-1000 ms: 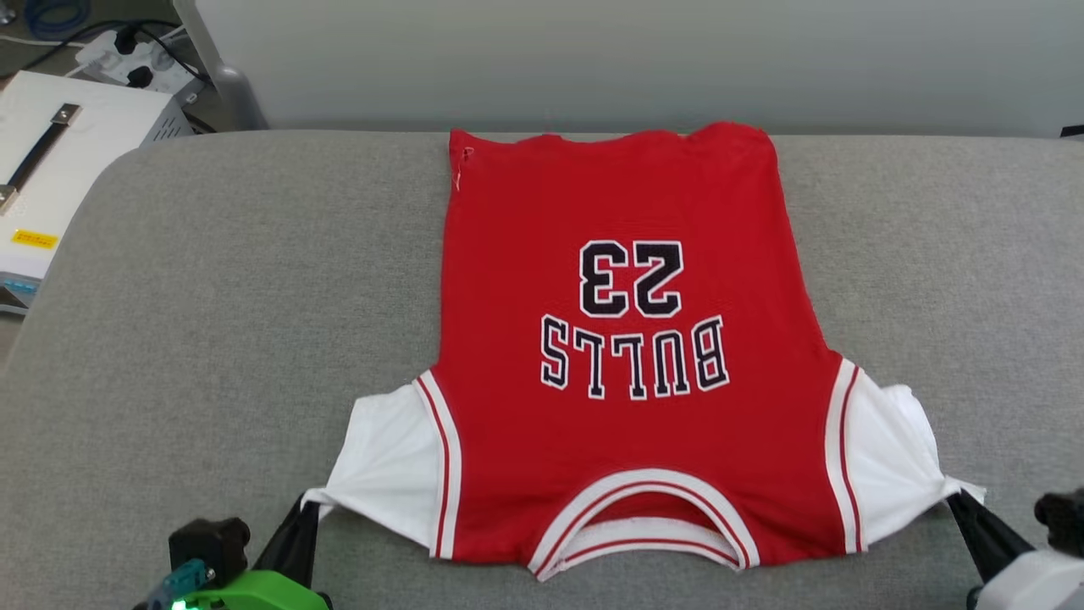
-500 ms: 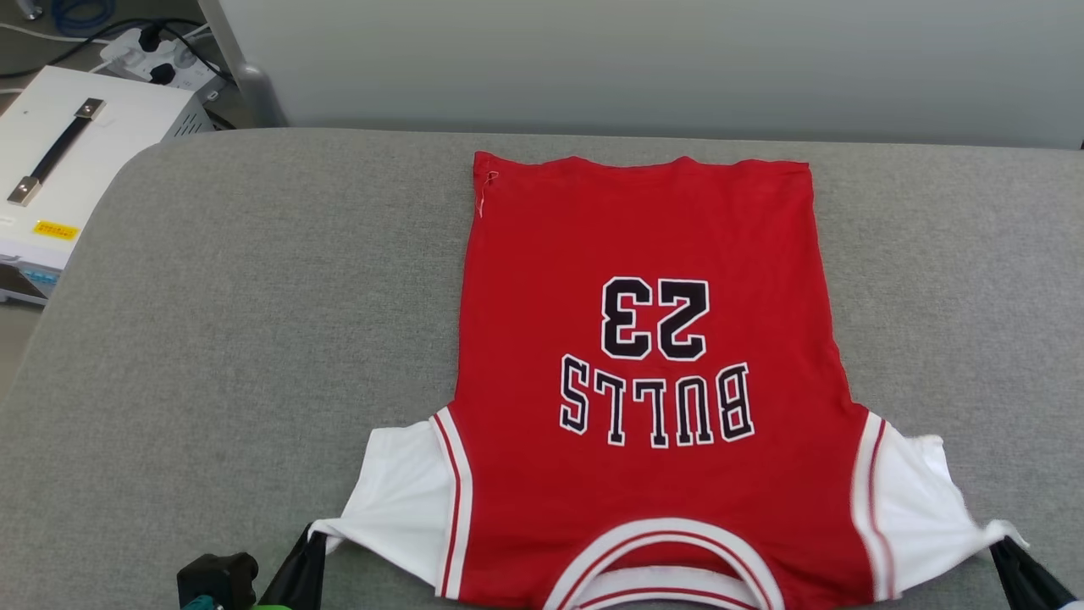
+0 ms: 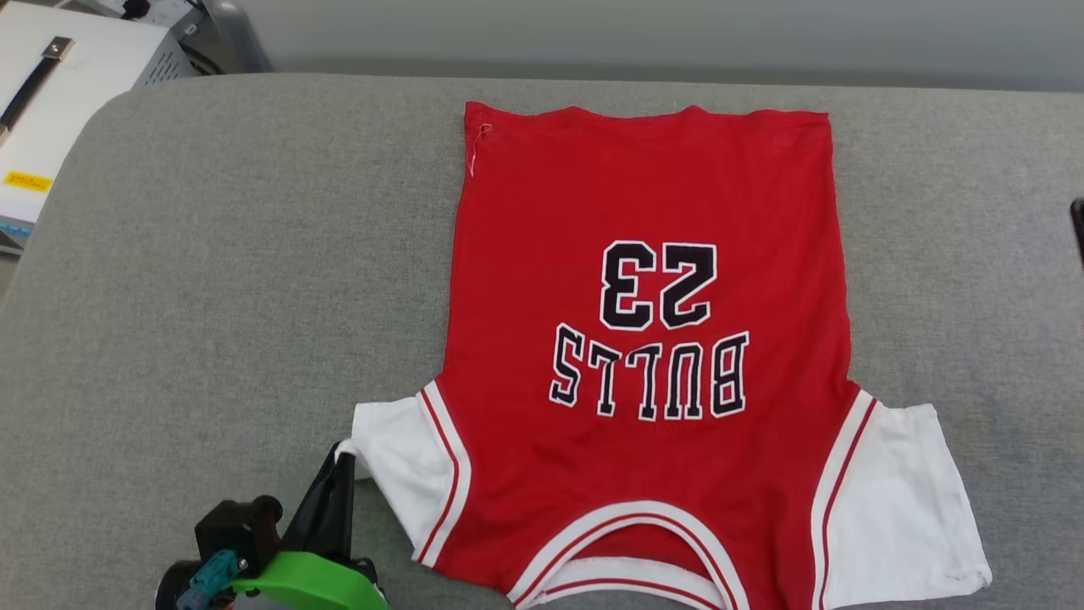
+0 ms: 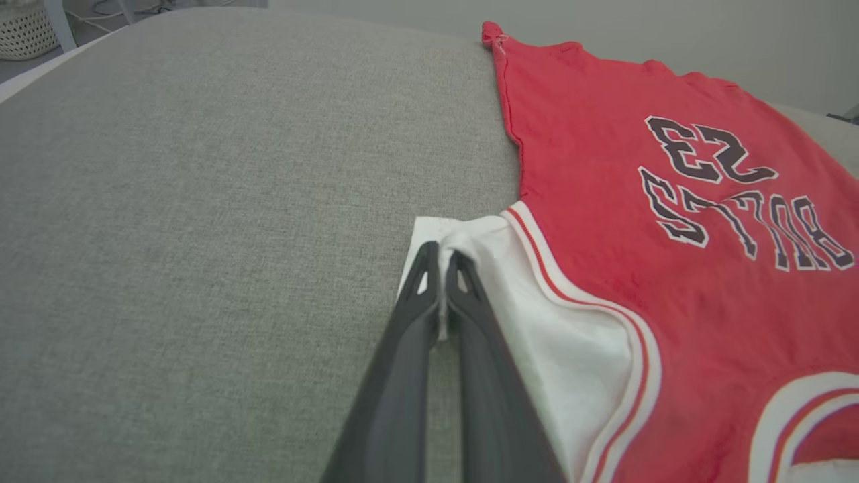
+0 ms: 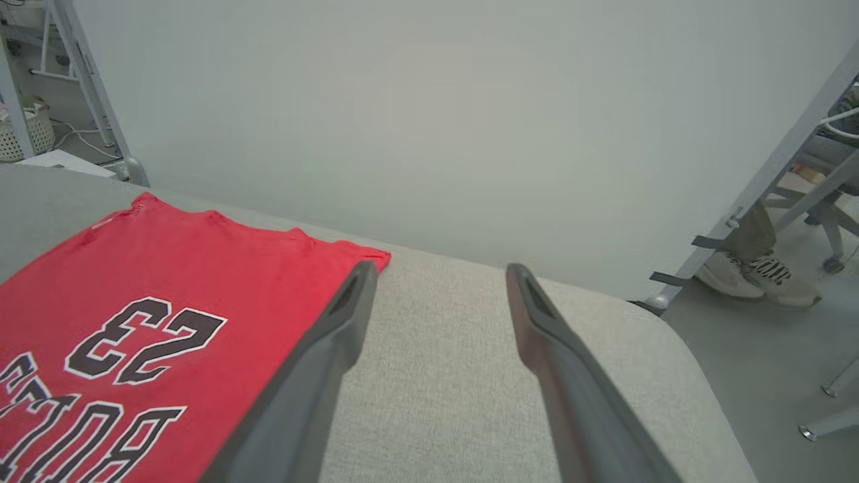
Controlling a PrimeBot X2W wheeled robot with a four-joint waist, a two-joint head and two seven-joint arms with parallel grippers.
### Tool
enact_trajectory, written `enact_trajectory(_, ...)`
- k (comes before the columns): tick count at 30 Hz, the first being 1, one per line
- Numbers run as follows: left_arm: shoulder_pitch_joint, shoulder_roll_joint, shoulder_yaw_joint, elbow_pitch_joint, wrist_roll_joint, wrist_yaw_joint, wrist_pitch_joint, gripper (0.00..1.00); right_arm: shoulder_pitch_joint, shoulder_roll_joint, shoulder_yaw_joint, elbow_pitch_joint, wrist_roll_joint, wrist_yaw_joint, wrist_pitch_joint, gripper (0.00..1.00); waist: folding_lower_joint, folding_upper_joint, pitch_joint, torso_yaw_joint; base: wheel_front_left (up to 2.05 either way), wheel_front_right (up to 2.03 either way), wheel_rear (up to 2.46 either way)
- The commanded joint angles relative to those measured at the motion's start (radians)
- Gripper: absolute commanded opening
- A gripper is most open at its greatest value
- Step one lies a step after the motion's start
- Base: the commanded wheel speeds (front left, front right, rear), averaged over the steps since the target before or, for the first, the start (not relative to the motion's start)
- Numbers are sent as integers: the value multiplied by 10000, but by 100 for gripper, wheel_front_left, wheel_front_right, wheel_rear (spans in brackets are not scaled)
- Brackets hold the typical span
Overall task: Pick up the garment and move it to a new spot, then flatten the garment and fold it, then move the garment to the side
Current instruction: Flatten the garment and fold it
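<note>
The garment (image 3: 644,212) is a red jersey lying spread out on the grey padded table (image 3: 212,254), "BULLS 23" facing up and the striped collar nearest me. My left gripper (image 3: 343,451) is shut on the tip of its left white sleeve (image 3: 389,457); the left wrist view shows the fingers (image 4: 439,251) pinching the white cloth next to the red body (image 4: 604,201). The right white sleeve (image 3: 898,491) lies loose on the table. My right gripper (image 5: 441,272) is open and holds nothing, hanging above the table just right of the garment's (image 5: 168,282) far hem.
A white box with a black handle (image 3: 59,93) stands off the table's far left corner. A pale wall runs behind the table. To the right of the table are a slanted metal frame leg (image 5: 772,174) and a person's shoes (image 5: 751,275) on the floor.
The right gripper has let go of the right sleeve, opened and lifted away; that sleeve now lies slack. The left gripper has moved inward, so its sleeve is less stretched. The camera has shifted.
</note>
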Motion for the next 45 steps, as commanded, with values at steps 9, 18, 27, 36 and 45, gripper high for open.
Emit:
enact_trajectory(9,-1136,-584,162,-933,758,-200,-59,0,-4946,-1149,1119,1369,1027,-7,3891,100,1,0,2130,1167,0,0,0)
enact_trajectory(18,-1747,-1430,267,-1333,1375,-580,-59,0,-8089,-1788,2952,3746,1726,-7,8339,100,1,0,3595,2083,0,0,0)
enact_trajectory(27,-2137,-2241,434,-1433,1943,-1097,-59,0,-9487,-1720,3462,5264,1011,-7,8892,100,1,0,4692,2746,0,0,0)
enact_trajectory(36,-2222,-2630,822,-1284,2350,-1549,-59,0,-8906,-1747,4139,6324,1207,-7,8915,100,1,0,4981,2836,0,0,0)
enact_trajectory(45,-1974,-2782,1309,-1038,2589,-1732,-59,0,-8907,-2060,4156,6319,1388,-7,8164,0,1,0,4454,2505,0,0,0)
